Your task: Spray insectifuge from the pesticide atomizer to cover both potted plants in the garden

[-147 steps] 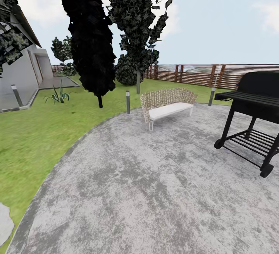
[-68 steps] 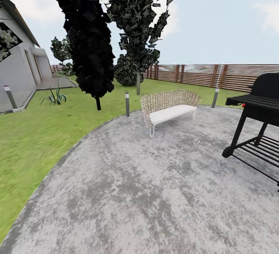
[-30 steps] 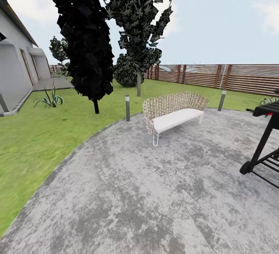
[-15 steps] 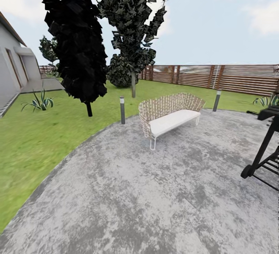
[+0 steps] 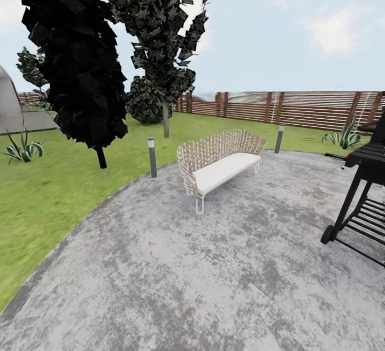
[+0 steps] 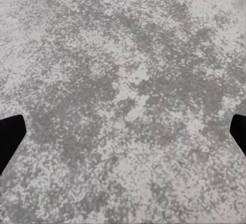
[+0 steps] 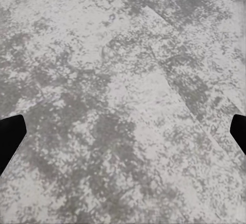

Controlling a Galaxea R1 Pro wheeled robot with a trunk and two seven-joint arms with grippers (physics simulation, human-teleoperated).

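Both claws hang with jaws spread wide and empty over the mottled patio, the left gripper and right gripper alike. This looks like the search step: the atomizer is only partly seen, by the grill. Low rosettes sit on the lawn, one potted plant far left, another by the fence. Next, drive on past the bench to the grill.

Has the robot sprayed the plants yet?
Not yet. Both grippers are open and empty, left and right, above the grey patio. One leafy plant sits far off on the lawn, another by the fence. Left: reaching the sprayer, grabbing it, spraying both.
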